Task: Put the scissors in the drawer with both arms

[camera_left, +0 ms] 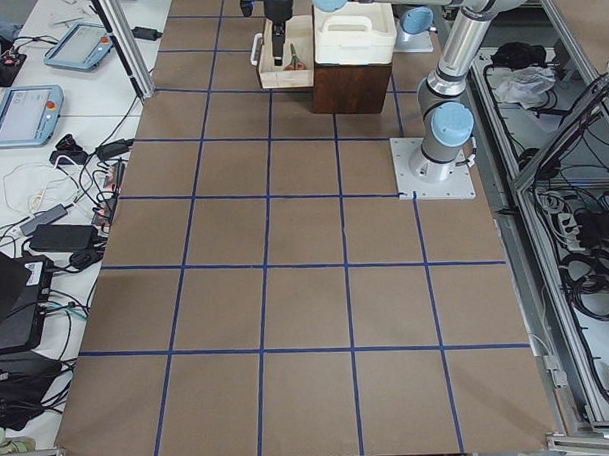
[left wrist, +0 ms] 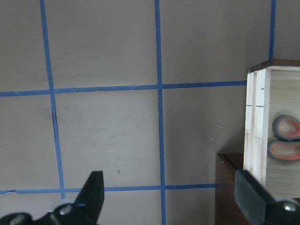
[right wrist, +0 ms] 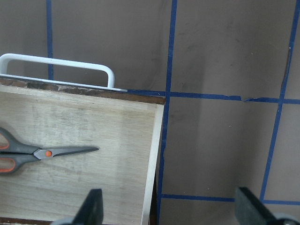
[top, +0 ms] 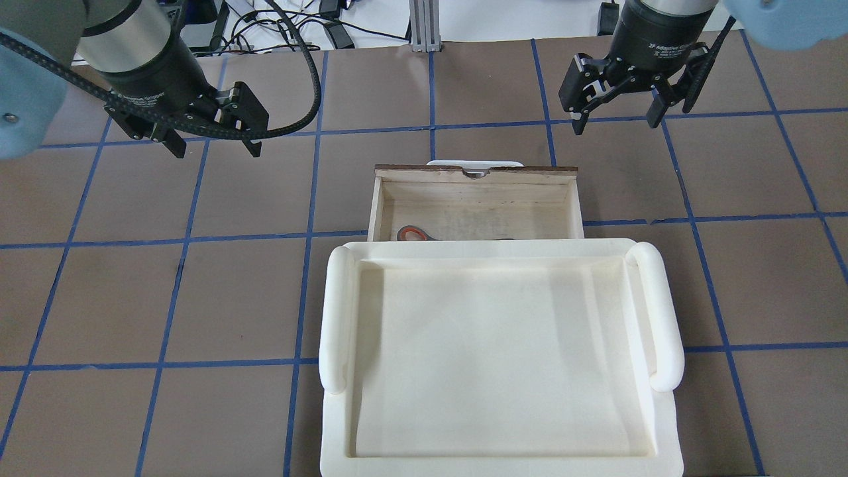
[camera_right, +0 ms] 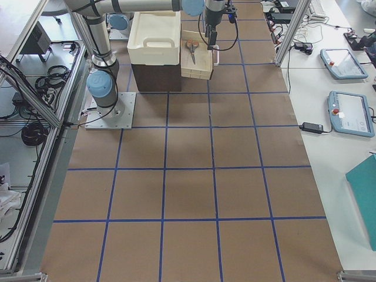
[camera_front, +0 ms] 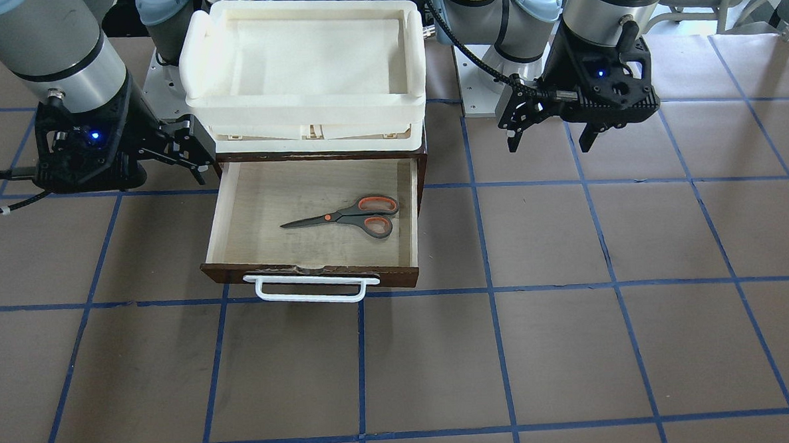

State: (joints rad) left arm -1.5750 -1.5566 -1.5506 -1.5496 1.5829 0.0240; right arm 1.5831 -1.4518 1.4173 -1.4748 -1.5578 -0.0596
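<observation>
The scissors (camera_front: 351,217) lie flat on the pale floor of the open drawer (camera_front: 254,207), blades pointing toward the view's left. They also show in the right wrist view (right wrist: 42,153), and their handles show in the left wrist view (left wrist: 283,140). The drawer's white handle (camera_front: 311,292) faces away from the robot. My right gripper (camera_front: 195,160) is open and empty, hovering beside the drawer's back corner. My left gripper (camera_front: 549,145) is open and empty, above the table well off the drawer's other side. In the overhead view the left gripper (top: 217,152) and right gripper (top: 617,127) flank the drawer (top: 474,202).
A cream-white plastic tray (camera_front: 306,115) sits on top of the dark wood box and hides most of the drawer from overhead (top: 497,464). The brown table with blue grid lines (camera_front: 573,347) stretches around the box. Both arm bases stand behind the box.
</observation>
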